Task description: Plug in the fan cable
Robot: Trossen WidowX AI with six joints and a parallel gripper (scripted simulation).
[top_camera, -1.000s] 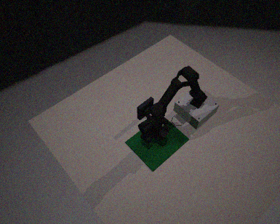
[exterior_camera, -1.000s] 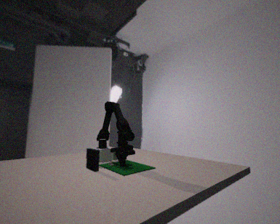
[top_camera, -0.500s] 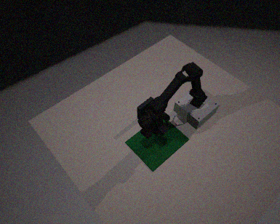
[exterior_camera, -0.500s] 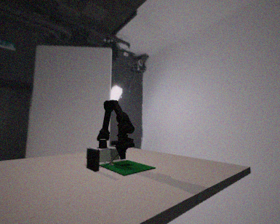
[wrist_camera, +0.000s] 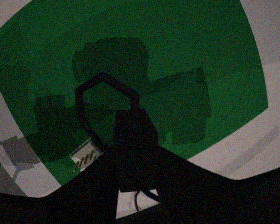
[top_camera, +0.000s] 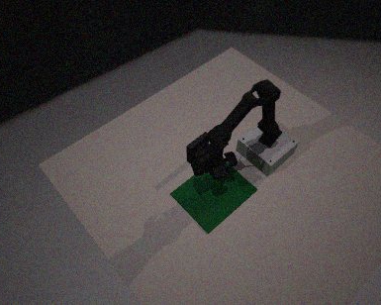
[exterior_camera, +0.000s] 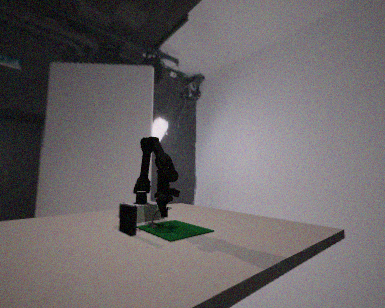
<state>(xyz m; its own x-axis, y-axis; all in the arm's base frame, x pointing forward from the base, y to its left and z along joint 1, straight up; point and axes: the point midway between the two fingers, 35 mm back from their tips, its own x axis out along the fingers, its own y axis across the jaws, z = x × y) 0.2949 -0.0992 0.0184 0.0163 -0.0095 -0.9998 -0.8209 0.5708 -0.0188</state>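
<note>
The green board [top_camera: 210, 218] [exterior_camera: 197, 231] [wrist_camera: 231, 30] lies flat on the table. On it, a small pale header [wrist_camera: 83, 155] with several brass-coloured pins shows at the lower left of the wrist view, beside the left finger. My gripper [top_camera: 223, 174] [exterior_camera: 163, 214] [wrist_camera: 134, 151] is shut on the dark cable plug [wrist_camera: 133, 122] and holds it above the board. A dark angular loop [wrist_camera: 102, 76] extends from the plug, left of it. The header is to the left of the plug, and the two are apart. The plug's underside and the finger contact are too dark to make out.
The arm stands on a pale box [top_camera: 279, 160] behind the board. A black upright block [exterior_camera: 127, 219] stands at the board's left in the exterior view. A thin cable [wrist_camera: 137, 201] shows between the finger bases. Arm shadows darken the board.
</note>
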